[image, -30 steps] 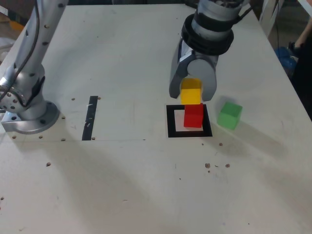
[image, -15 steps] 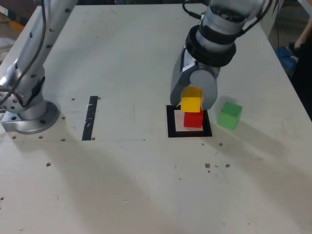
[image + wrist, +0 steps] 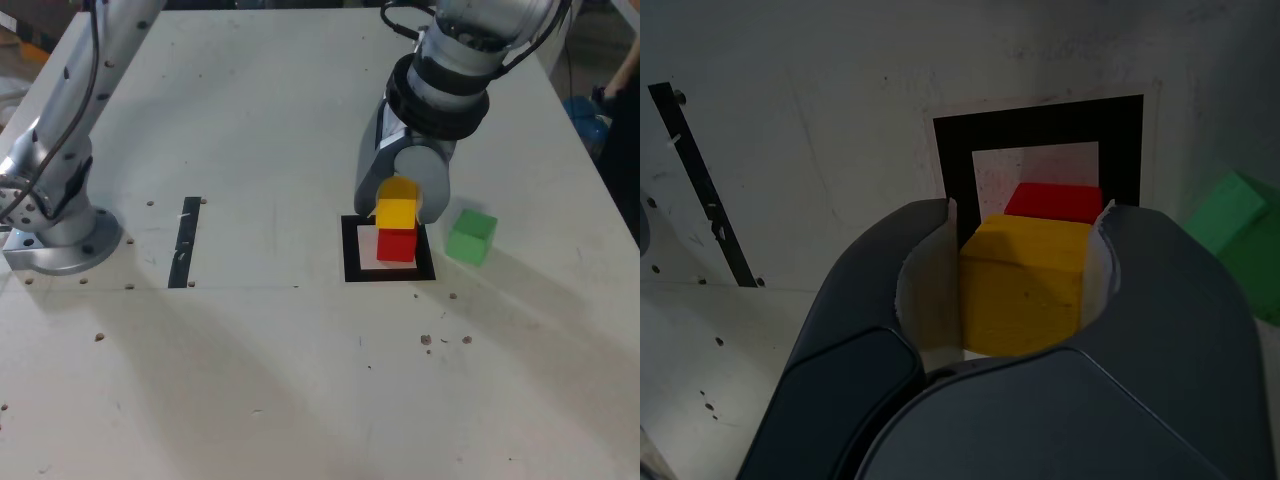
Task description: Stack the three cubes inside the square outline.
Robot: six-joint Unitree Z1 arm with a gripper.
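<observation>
White tabletop (image 3: 250,120): claw (image 3: 398,205) pinches yellow cube (image 3: 397,213) just over red cube (image 3: 396,245), which sits inside black square outline (image 3: 350,250); green cube (image 3: 470,237) waits beside.

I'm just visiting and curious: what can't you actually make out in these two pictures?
- Whether the yellow cube already rests on the red cube: the exterior view is too coarse, and in the wrist view yellow covers most of red.
- The outline's far edge: hidden by the gripper in the exterior view.
- The green cube: cut off by the wrist view's edge and the jaws.
</observation>
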